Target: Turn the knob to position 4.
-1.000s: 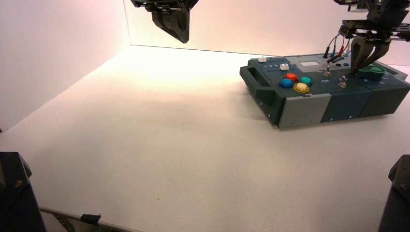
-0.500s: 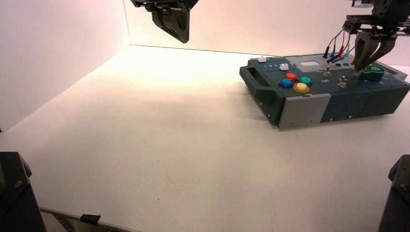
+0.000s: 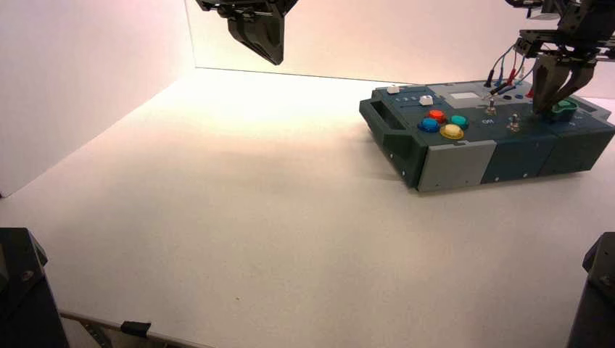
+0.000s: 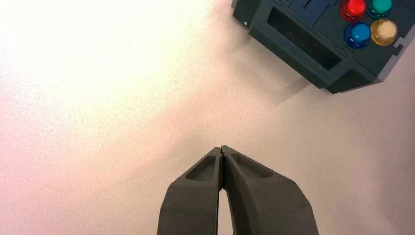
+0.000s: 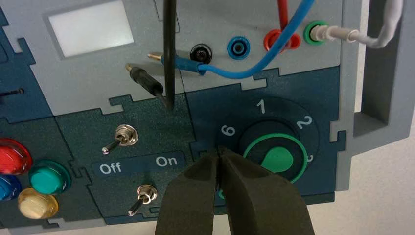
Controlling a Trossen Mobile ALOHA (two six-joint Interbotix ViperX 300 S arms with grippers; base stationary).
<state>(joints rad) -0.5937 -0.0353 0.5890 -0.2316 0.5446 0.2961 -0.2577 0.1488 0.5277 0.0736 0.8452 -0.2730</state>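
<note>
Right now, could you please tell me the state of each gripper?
Left gripper: closed, empty, parked above the table.
Right gripper: closed, holding nothing, over the box beside the green knob.

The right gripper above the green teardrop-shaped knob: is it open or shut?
Shut. In the right wrist view the right gripper has both tips touching, above the green teardrop-shaped knob, holding nothing.

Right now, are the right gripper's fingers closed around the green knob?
No. In the right wrist view the right gripper is shut with its tips together beside the green knob, near the numeral 6, not around it.
</note>
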